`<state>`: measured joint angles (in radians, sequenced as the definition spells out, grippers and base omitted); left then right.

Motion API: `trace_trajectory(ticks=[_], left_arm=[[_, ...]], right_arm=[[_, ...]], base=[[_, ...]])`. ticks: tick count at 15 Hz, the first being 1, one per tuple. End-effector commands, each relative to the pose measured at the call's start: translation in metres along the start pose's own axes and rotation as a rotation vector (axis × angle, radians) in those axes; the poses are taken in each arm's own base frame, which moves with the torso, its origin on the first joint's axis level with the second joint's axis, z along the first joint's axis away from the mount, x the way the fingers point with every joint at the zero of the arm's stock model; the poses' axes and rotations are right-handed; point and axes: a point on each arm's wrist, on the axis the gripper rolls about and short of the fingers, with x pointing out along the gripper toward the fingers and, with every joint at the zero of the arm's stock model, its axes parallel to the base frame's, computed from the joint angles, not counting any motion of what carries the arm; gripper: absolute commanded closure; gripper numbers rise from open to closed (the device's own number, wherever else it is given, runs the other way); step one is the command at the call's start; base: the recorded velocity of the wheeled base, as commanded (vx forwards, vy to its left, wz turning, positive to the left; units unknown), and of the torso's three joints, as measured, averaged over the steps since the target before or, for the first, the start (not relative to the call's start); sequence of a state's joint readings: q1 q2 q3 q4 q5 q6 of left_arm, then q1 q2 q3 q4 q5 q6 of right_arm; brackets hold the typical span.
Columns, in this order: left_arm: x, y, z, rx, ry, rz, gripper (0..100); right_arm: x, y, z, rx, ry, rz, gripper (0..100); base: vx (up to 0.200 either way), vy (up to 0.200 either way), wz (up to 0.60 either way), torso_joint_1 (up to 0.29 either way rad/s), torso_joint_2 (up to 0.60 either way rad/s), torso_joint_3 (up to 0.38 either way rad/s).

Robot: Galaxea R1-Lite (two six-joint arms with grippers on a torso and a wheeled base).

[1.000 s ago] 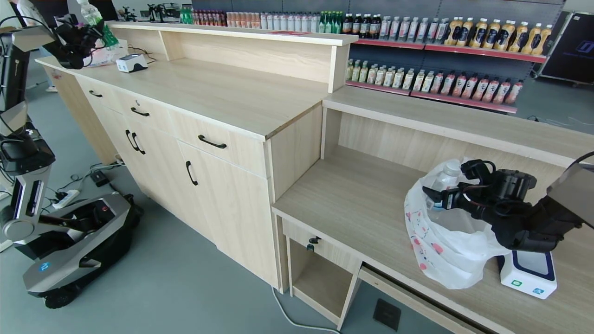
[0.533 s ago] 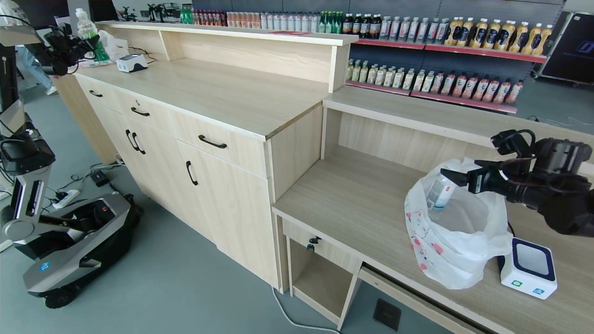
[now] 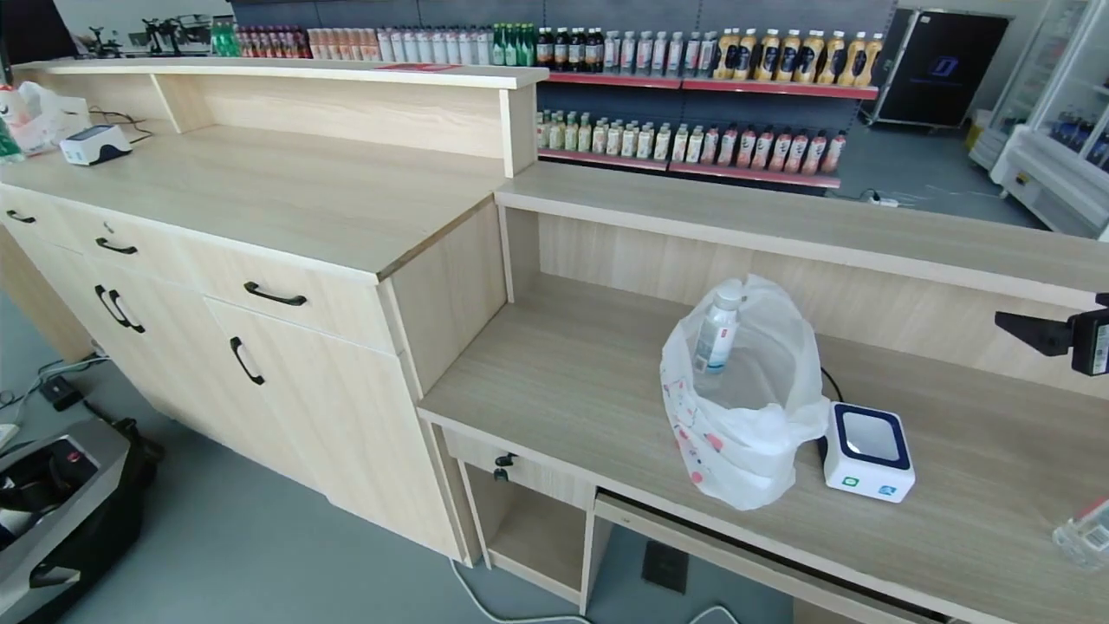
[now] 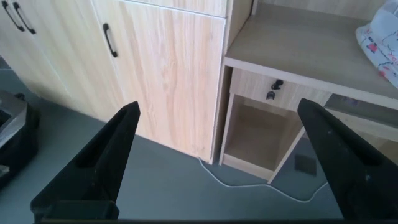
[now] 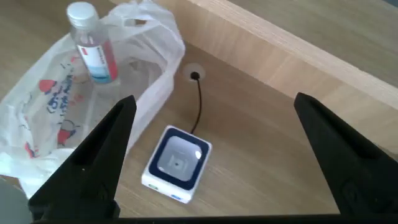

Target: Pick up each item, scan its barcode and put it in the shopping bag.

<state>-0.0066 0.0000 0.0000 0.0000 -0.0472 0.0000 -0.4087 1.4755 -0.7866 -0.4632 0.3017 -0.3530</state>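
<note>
The right gripper has its fingers spread wide apart, with nothing between them and touching nothing; it hangs above the bench, to the right of the scanner and the shopping bag. The left gripper is likewise spread to its full width and empty. It is held out in front of the bench above the grey floor, facing a pale wooden cabinet door. A bottle stands inside the shopping bag, leaning a little, its neck and white cap rising above the bag's rim. The bottle is clear plastic with a white label carrying red print. The bag is thin white plastic with a scattered red pattern; its mouth gapes open and it sits on the lower bench just beside the scanner, though whether the two touch cannot be told. The scanner is a small white box with a dark-framed window facing up and a black cable leading to a hole in the bench. A second bottle, clear too, stands at the bench's right edge, well apart from the bag.
</note>
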Motion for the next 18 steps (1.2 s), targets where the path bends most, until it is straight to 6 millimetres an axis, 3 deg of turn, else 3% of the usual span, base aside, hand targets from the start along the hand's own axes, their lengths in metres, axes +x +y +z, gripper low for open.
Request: trace_trajectory(ticks=[1, 3, 6, 9, 11, 14, 18], left_arm=[[0.000, 0.000, 0.000, 0.000, 0.002, 0.000, 0], [0.000, 0.000, 0.000, 0.000, 0.002, 0.000, 0], [0.000, 0.000, 0.000, 0.000, 0.002, 0.000, 0], [0.000, 0.000, 0.000, 0.000, 0.002, 0.000, 0], [0.000, 0.000, 0.000, 0.000, 0.002, 0.000, 0], [0.000, 0.000, 0.000, 0.000, 0.002, 0.000, 0], [0.000, 0.000, 0.000, 0.000, 0.002, 0.000, 0]], right_arm=[[-0.010, -0.010, -0.003, 0.011, 0.040, -0.084, 0], [0.003, -0.028, -0.031, 0.018, 0.167, -0.150, 0], [0.011, -0.051, -0.065, 0.030, 0.232, -0.219, 0], [-0.005, -0.055, -0.084, 0.065, 0.257, -0.222, 0], [-0.021, -0.047, -0.105, 0.083, 0.288, -0.143, 0], [-0.017, -0.051, -0.124, 0.061, 0.263, -0.043, 0], [-0.006, -0.072, -0.148, 0.012, 0.221, -0.096, 0]], base=[[0.000, 0.000, -0.60, -0.002, 0.00, 0.007], [0.000, 0.000, -0.60, 0.005, 0.00, 0.005], [0.000, 0.000, 0.00, 0.000, 0.00, 0.000], [0.000, 0.000, 0.00, 0.000, 0.00, 0.000], [0.000, 0.000, 0.00, 0.000, 0.00, 0.000], [0.000, 0.000, 0.00, 0.000, 0.00, 0.000], [0.000, 0.000, 0.00, 0.000, 0.00, 0.000]])
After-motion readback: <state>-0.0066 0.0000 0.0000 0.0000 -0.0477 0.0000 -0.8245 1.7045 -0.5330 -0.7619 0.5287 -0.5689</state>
